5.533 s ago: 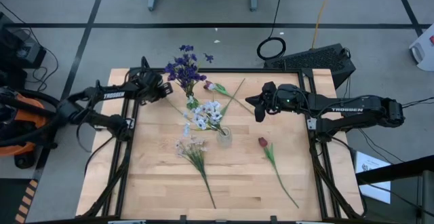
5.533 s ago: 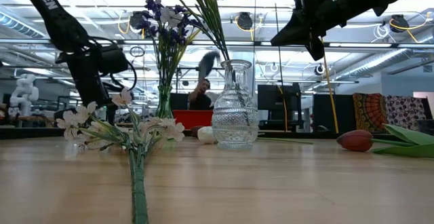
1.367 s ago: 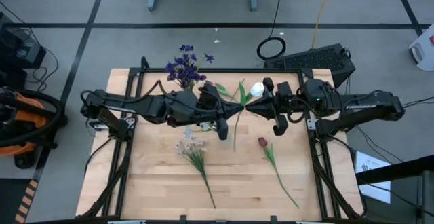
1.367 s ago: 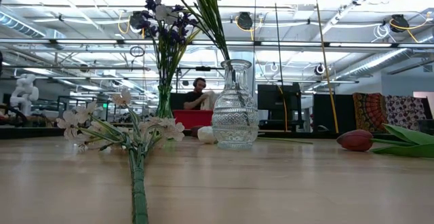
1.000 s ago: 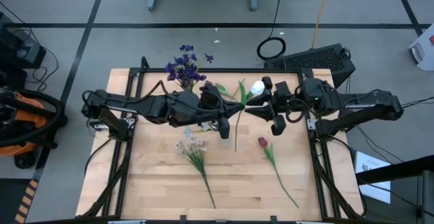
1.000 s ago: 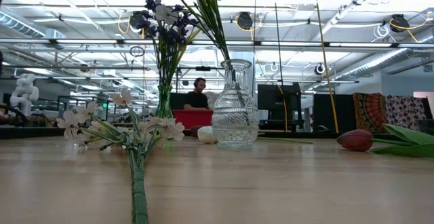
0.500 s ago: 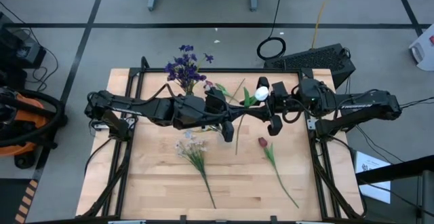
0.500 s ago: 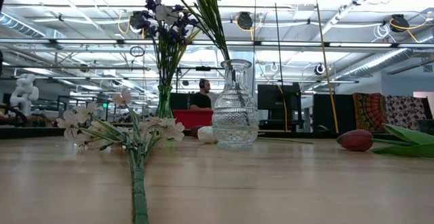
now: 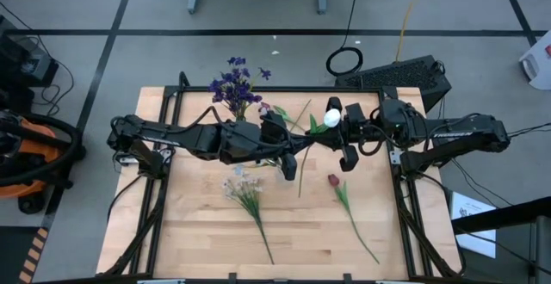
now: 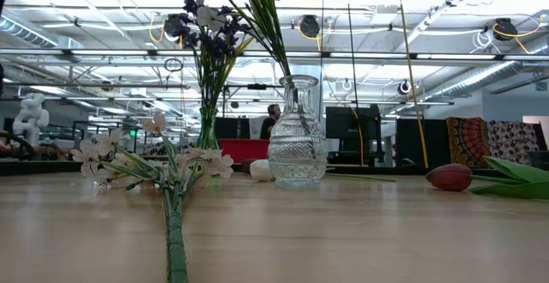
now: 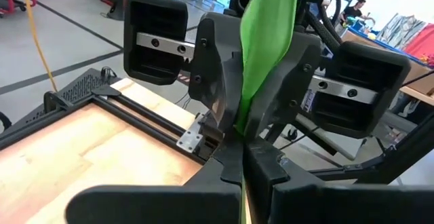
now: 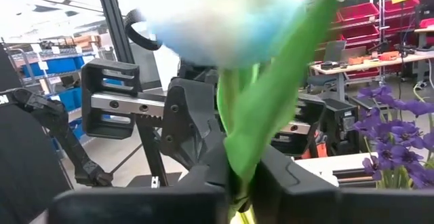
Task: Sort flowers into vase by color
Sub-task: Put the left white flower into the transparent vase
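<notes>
A white tulip, bud (image 9: 331, 117) and green stem (image 9: 300, 176), hangs in the air over the table's middle between my two grippers. My left gripper (image 9: 303, 138) reaches in from the left and is shut on it. My right gripper (image 9: 321, 134) faces it from the right, just below the bud, and is shut on it too. A glass vase (image 10: 297, 137) holds green stems; in the high view the left arm hides it. Purple flowers (image 9: 234, 88) stand in a second vase (image 10: 208, 130) at the far edge. My left gripper pinches the tulip's stem (image 11: 242, 137) between its two fingers, coming about level from the table's left. The tulip is lifted clear, its long stem hanging down past the fingers. My right gripper pinches the stem and a leaf (image 12: 239, 172) between its two fingers just below the bud (image 12: 227, 20), about level from the table's right, nose to nose with the left gripper. The bud stands above its fingers.
A pale blossom spray (image 9: 247, 191) lies near the table's middle front. A dark red tulip (image 9: 335, 182) lies to the right of it. Another tulip (image 9: 276, 110) lies near the far edge. A person stands in the room behind (image 10: 271, 120).
My left gripper has edged toward the table's right edge and shut on the white tulip. The tulip stays clear of the table.
</notes>
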### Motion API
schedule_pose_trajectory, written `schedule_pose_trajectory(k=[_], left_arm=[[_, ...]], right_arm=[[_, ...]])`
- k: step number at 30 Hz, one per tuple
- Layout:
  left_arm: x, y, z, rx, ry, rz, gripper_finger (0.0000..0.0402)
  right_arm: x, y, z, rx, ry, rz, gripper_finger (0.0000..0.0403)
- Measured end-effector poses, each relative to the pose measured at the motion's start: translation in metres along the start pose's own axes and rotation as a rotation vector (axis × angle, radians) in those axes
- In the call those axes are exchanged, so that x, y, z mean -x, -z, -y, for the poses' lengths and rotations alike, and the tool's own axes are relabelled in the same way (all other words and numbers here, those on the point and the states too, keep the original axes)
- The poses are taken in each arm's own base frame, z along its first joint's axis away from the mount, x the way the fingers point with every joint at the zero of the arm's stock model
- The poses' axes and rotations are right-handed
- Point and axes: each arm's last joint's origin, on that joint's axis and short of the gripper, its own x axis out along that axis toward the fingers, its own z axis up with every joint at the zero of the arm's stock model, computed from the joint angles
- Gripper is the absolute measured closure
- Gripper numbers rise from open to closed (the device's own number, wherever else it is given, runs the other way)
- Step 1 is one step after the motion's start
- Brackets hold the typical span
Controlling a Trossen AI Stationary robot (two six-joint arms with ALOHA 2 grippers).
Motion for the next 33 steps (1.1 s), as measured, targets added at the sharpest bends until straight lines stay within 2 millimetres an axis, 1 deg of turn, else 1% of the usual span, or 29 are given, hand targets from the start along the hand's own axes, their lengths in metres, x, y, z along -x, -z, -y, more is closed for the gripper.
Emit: schedule_pose_trajectory(k=[2, 5, 15, 18, 20, 25, 27, 30, 33], left_arm=[[0.0, 0.0, 0.0, 0.001, 0.0, -0.001, 0.04], [0.0, 0.0, 0.0, -0.001, 0.0, -0.002, 0.0388], [0.0, 0.003, -0.001, -0.046, -0.012, -0.027, 0.0322], [0.001, 0.006, -0.003, -0.065, -0.028, -0.068, 0.0315], [0.006, 0.005, -0.006, -0.077, -0.042, -0.092, 0.0314], [0.031, -0.011, -0.015, -0.074, -0.071, -0.121, 0.0313], [0.045, -0.017, -0.019, -0.096, -0.083, -0.145, 0.0313], [0.068, -0.025, -0.017, -0.142, -0.065, -0.158, 0.0313], [0.092, -0.033, -0.015, -0.226, -0.055, -0.149, 0.0313]], right_arm=[[0.0, 0.0, 0.0, 0.0, 0.001, -0.003, 0.0395], [0.0, 0.001, 0.0, -0.001, 0.001, -0.008, 0.0393], [0.001, 0.005, 0.001, -0.008, 0.01, -0.052, 0.0396], [0.002, 0.008, 0.002, -0.007, 0.023, -0.095, 0.0395], [0.005, 0.009, 0.002, -0.008, 0.048, -0.117, 0.0395], [0.012, 0.012, 0.004, -0.015, 0.12, -0.161, 0.0395], [0.013, 0.012, 0.004, -0.017, 0.126, -0.173, 0.0395], [0.013, 0.015, 0.004, -0.016, 0.135, -0.197, 0.0395], [0.01, 0.02, 0.002, 0.029, 0.206, -0.21, 0.0397]])
